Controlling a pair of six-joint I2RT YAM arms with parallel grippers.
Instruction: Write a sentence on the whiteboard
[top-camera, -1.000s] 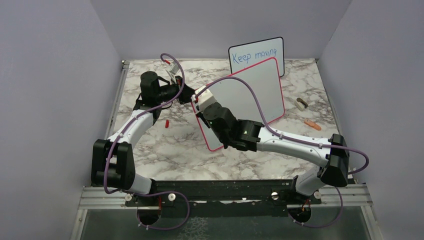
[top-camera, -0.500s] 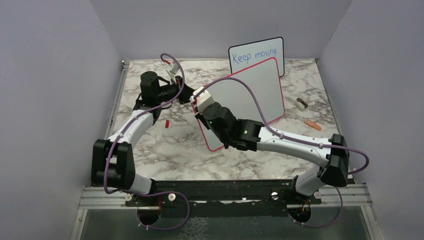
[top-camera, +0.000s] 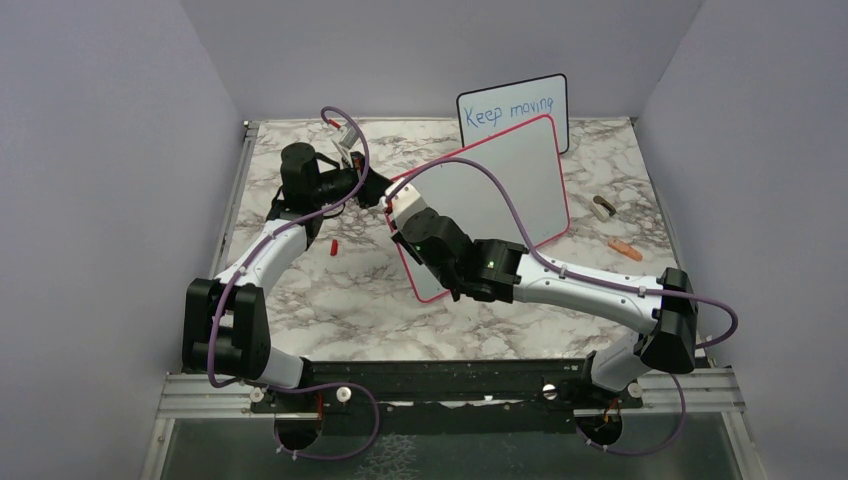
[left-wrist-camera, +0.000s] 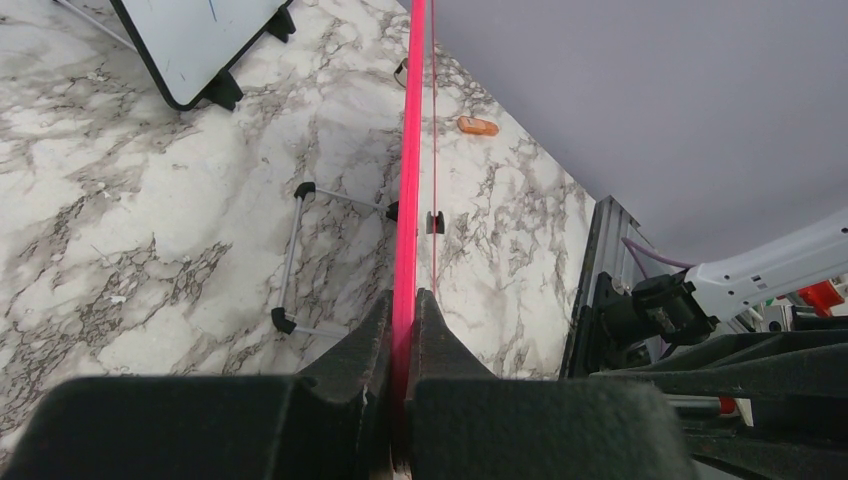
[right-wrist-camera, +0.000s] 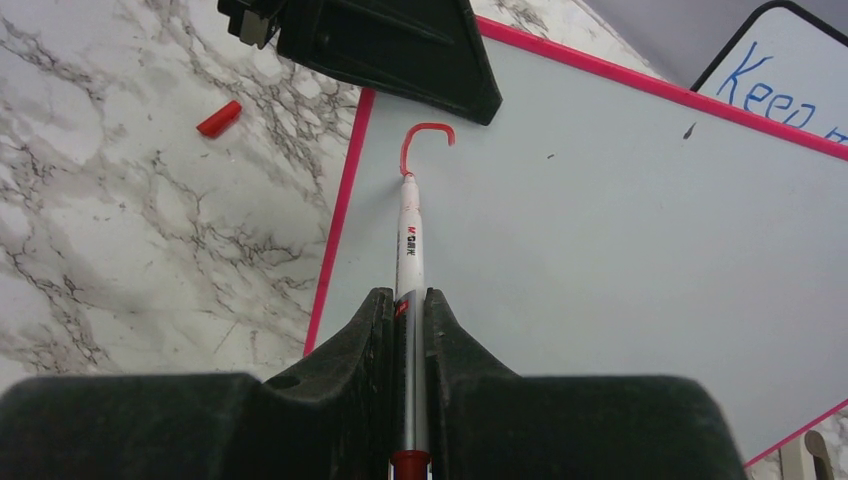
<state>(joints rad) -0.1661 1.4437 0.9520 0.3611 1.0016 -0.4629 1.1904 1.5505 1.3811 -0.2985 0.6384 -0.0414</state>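
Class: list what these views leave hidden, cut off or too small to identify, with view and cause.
Top view: lower half of the small board, hidden behind the whiteboard.
Top view: the marker, hidden beneath the right arm; two small objects at right, too small to identify.
Left wrist view: the whiteboard's face, seen edge-on in the left gripper.
Right wrist view: blue writing, cut off by the edge.

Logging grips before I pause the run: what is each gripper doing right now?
Left gripper: closed on the whiteboard frame edge.
Right gripper: closed on the marker.
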